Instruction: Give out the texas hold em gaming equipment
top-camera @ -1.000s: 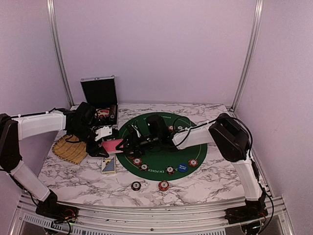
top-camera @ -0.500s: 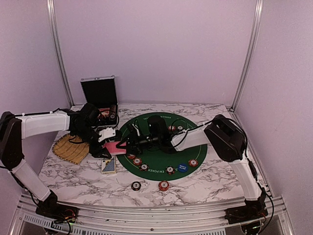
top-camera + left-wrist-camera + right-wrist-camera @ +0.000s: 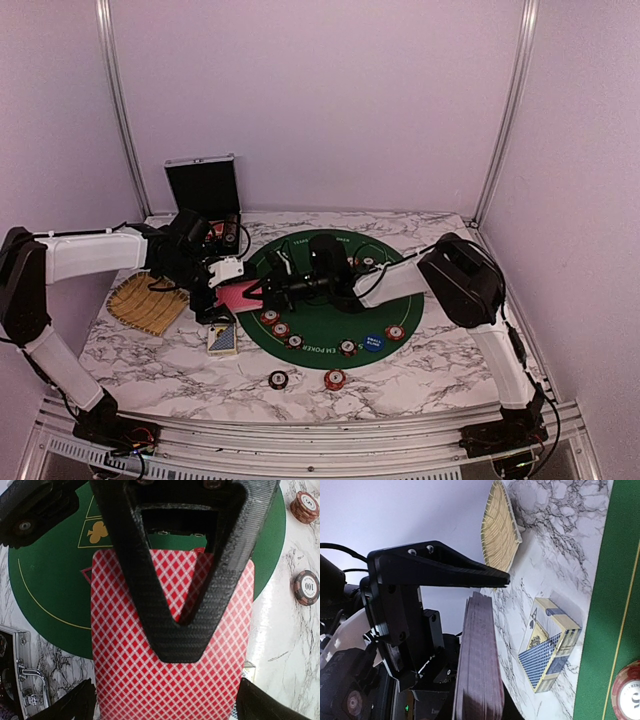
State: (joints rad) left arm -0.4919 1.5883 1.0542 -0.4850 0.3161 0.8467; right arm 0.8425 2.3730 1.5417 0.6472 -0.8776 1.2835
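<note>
Red-backed card deck (image 3: 237, 296), left edge of poker mat (image 3: 322, 326): left gripper (image 3: 168, 714) splayed, right gripper (image 3: 259, 292) pinching it; shallow pinch risks spill.

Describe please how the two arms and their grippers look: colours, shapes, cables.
The left arm and right arm have white shells on the links and bulky black joints, with thin black cables looping beside them. The left gripper and right gripper are mostly black; the right's fingers are hollow triangles with a woven, carbon-like texture.

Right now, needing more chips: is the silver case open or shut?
Open: the silver case has its lid upright, black lining showing.
</note>
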